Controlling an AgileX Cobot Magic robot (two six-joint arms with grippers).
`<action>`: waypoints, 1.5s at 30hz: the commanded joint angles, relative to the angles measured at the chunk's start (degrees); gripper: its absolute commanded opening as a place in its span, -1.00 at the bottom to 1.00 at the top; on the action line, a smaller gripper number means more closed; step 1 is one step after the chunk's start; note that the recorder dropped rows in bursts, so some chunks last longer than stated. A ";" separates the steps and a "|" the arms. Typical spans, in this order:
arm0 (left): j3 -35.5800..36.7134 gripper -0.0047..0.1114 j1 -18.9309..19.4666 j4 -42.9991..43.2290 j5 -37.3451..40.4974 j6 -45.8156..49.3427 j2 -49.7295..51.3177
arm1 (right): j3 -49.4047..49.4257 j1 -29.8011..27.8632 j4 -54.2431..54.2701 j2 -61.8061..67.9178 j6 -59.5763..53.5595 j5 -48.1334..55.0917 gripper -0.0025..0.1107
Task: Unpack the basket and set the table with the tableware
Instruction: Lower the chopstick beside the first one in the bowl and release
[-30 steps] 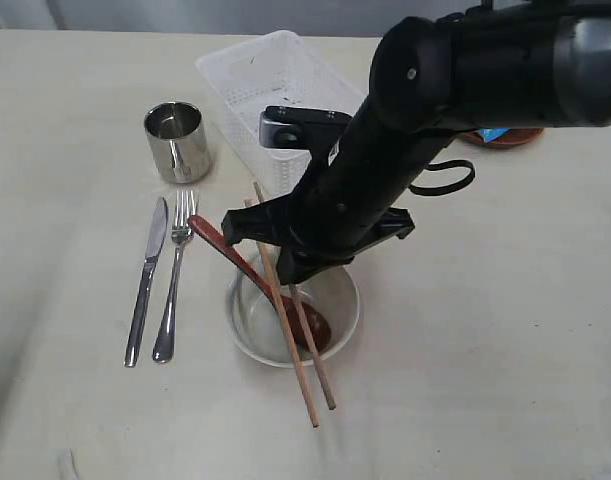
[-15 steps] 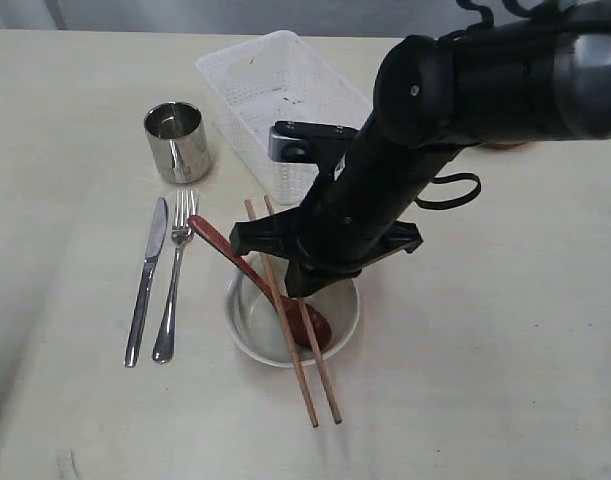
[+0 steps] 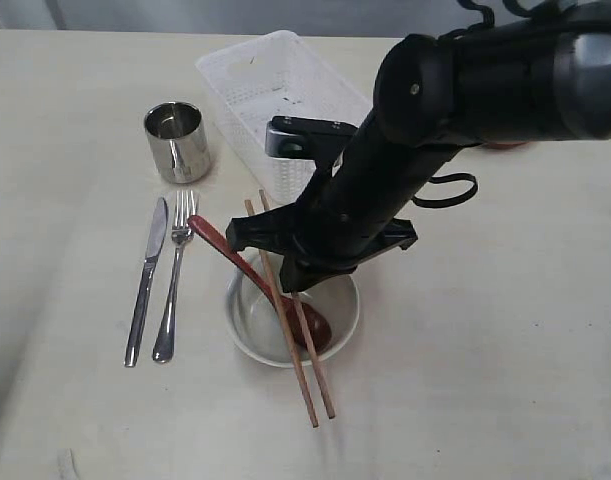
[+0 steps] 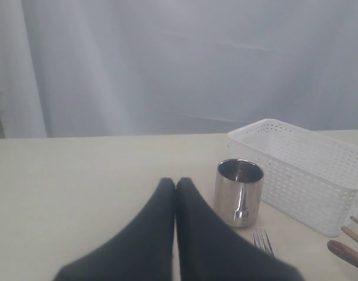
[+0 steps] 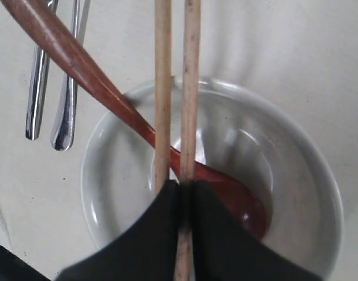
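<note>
Two wooden chopsticks [image 3: 303, 345] lie across the pale bowl [image 3: 247, 325], over the reddish-brown spoon [image 3: 220, 250] whose head rests inside. My right gripper [image 5: 186, 186] is shut on one chopstick [image 5: 190, 88] right above the bowl [image 5: 108, 193]; the stick runs between the fingers. In the exterior view the black arm ends in that gripper [image 3: 295, 285]. The knife [image 3: 145, 285] and fork [image 3: 175, 280] lie side by side left of the bowl. The steel cup [image 3: 177, 140] stands behind them. My left gripper [image 4: 176, 182] is shut on nothing.
The white basket [image 3: 275, 90] stands behind the bowl, its visible part empty, and also shows in the left wrist view as a lattice wall [image 4: 307, 170]. The right arm covers the table's back right and hides most of the brown plate. Bare tabletop [image 3: 505, 330] lies right of the bowl.
The right arm has shifted slightly over the bowl, and the held chopstick has swung a little with it. The cup, knife, fork, spoon and basket have stayed put.
</note>
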 commanded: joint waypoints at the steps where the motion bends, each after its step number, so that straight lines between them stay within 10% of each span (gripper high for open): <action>1: 0.17 -0.92 -0.09 -0.20 -0.38 0.06 -0.21 | 0.21 -0.06 0.22 0.03 -0.79 0.06 -0.69; 6: 0.17 -0.92 -0.09 -0.20 -0.38 0.06 -0.21 | 0.21 -0.06 0.22 0.03 -0.79 0.06 -0.32; 45: 0.17 -0.92 -0.09 -0.20 -0.38 0.06 -0.21 | 0.10 3.97 -3.57 -0.34 1.96 1.26 -0.34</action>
